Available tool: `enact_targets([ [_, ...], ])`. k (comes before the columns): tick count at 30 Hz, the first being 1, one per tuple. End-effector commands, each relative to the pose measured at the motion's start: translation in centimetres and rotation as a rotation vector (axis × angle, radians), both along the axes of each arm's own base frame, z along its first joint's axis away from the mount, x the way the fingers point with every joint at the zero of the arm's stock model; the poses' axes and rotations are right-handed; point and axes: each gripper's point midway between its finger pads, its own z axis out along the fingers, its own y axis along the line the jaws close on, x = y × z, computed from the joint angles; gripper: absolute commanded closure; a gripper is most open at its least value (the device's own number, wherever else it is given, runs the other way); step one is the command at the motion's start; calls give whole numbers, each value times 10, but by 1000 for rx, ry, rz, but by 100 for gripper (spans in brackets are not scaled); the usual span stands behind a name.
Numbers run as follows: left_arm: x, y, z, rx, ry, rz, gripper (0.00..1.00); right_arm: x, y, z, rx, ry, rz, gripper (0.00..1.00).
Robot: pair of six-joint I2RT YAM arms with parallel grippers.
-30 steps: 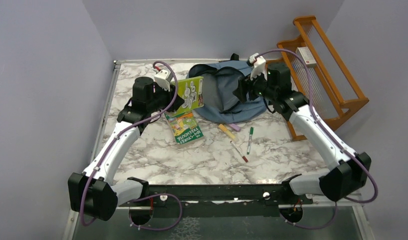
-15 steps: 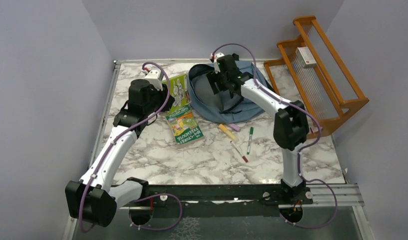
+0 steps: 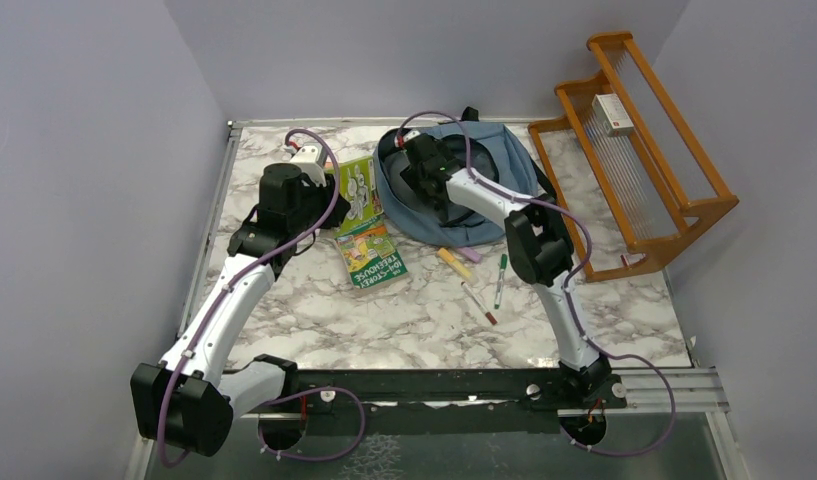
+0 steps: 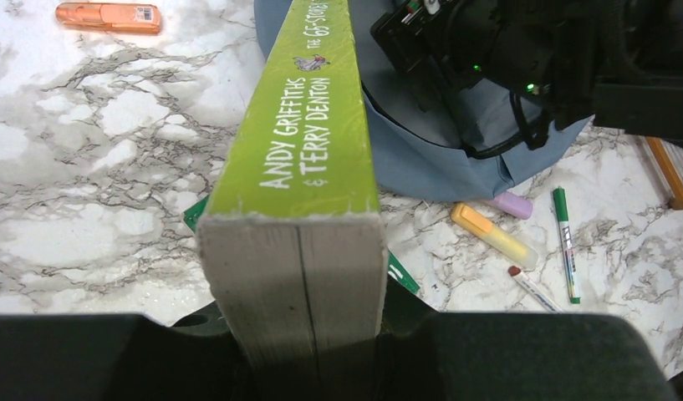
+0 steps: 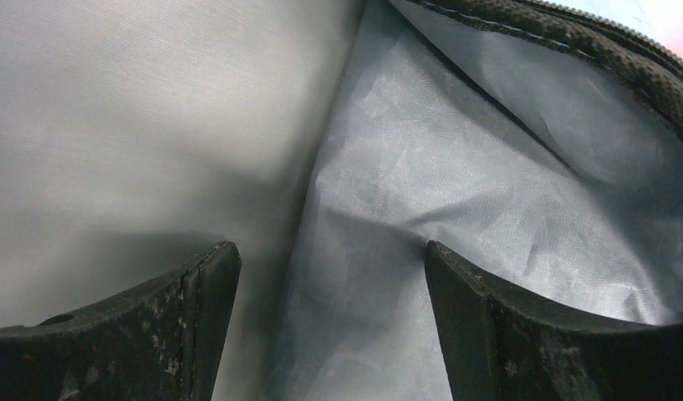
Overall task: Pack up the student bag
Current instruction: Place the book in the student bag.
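The slate-blue student bag (image 3: 489,165) lies at the back of the table with its mouth facing left. My right gripper (image 3: 421,170) is open inside that mouth. In the right wrist view, grey lining (image 5: 455,167) fills the frame, with only a crease of it between the spread fingers (image 5: 200,301) of the right gripper (image 5: 329,276). The dark zipper (image 5: 572,33) runs across the top right. My left gripper (image 4: 298,334) is shut on a thick lime-green book (image 4: 308,125), held spine up just left of the bag (image 4: 421,159). From above, this book (image 3: 357,188) stands on edge.
A second green book (image 3: 371,257) lies flat in front of the held one. A yellow highlighter (image 3: 454,263), a purple one (image 4: 512,203), a green marker (image 3: 501,280) and a red-tipped marker (image 3: 478,303) lie by the bag. A wooden rack (image 3: 639,140) stands at right. An orange item (image 4: 108,14) lies left.
My right arm swung left across the bag and pushed into its mouth, its jaws spreading wider. My left arm drew the lime-green book a little left, away from the bag.
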Motion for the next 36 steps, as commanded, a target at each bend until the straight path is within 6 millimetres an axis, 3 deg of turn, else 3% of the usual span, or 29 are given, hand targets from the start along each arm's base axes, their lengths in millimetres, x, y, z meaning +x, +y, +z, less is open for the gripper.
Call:
enact_targets([
  [1,6,-6,37,-54,-120,-21,100,11,-17,-7,-194,-63,-37,15],
  [4,6,-7,37,-61,-118,-21,100,13,-23,-10,-251,-85,-51,20],
  [15,12,-13,45,-97,-121,-24,100,12,-19,-9,-189,-109,-59,72],
  [18,14,-17,51,-129,-119,-25,100,12,-17,1,-139,-121,-68,85],
  [22,20,-29,63,-195,-117,-55,100,11,-11,28,-12,-151,-71,99],
  [30,45,-52,66,-316,-42,-76,100,9,-12,99,224,-241,-58,99],
  [36,69,-68,60,-376,14,-95,100,11,-15,133,374,-249,-18,100],
])
